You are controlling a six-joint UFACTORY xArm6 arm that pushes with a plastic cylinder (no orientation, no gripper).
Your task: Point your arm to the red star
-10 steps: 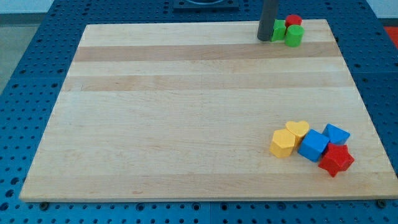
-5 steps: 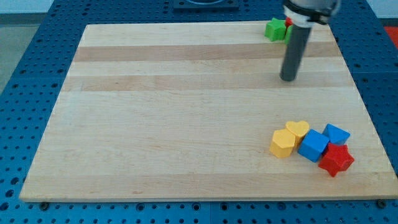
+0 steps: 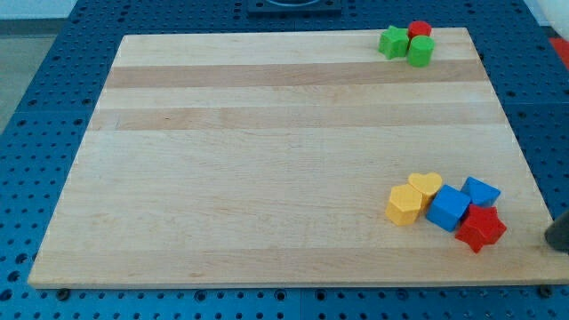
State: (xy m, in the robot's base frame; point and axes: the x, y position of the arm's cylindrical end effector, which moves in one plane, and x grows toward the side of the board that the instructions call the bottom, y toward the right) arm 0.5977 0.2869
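The red star (image 3: 481, 228) lies near the board's lower right corner, at the lower right end of a cluster. It touches a blue cube (image 3: 447, 208) and sits just below a second blue block (image 3: 481, 192). My tip (image 3: 557, 240) shows as a dark rod end at the view's right edge, to the right of the red star with a clear gap between them.
A yellow heart (image 3: 425, 185) and a yellow block (image 3: 404, 204) form the cluster's left side. At the top right of the wooden board (image 3: 267, 160) sit a green star (image 3: 392, 41), a red block (image 3: 420, 30) and a green block (image 3: 420, 51).
My tip moved from the top right blocks down the board's right side to the lower right edge of the view, beside the red star. No block moved.
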